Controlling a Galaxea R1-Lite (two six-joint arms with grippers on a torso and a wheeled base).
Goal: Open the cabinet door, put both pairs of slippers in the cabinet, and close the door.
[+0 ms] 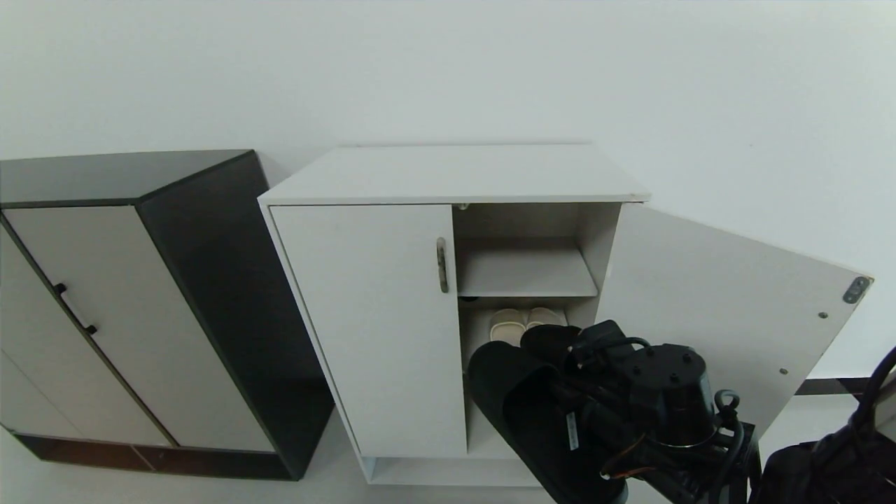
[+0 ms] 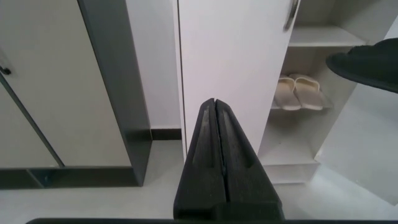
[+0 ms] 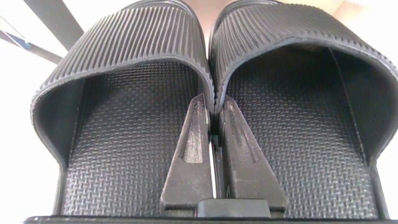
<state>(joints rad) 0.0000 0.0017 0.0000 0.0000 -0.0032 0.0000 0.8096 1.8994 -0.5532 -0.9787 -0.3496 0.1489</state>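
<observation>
- While pinched side by side in the right gripper (image 3: 212,109), held out before the open right half of the white two-door cabinet (image 1: 455,175): pair of black ribbed rubber slippers (image 1: 514,399)
- Right gripper's fingers (image 3: 189,155) drawn narrow, almost meeting, clamped on the two adjoining inner strap walls of the black pair, one finger inside each slipper, toes pointing away from the wrist
- From the head view: black pair low and tilted, just outside the cabinet opening, in front of the lower compartment, not resting on any shelf
- Pair of cream slide slippers (image 1: 521,323) lying side by side on the lower shelf inside the cabinet, behind and above the black pair, apart from it
- Flat white upper shelf (image 1: 525,269) above the cream pair
- Right-hand cabinet door (image 1: 714,301) standing wide open to the right; left-hand door (image 1: 364,329) shut, slim metal handle (image 1: 442,264) upright at its inner edge
- Left gripper (image 2: 215,106) pressed fully together on nothing, low in front of the shut left-hand door, well apart from both pairs
- Dark-framed cabinet with pale doors (image 1: 196,280) just left of the white one, plain white wall (image 1: 448,70) behind both
</observation>
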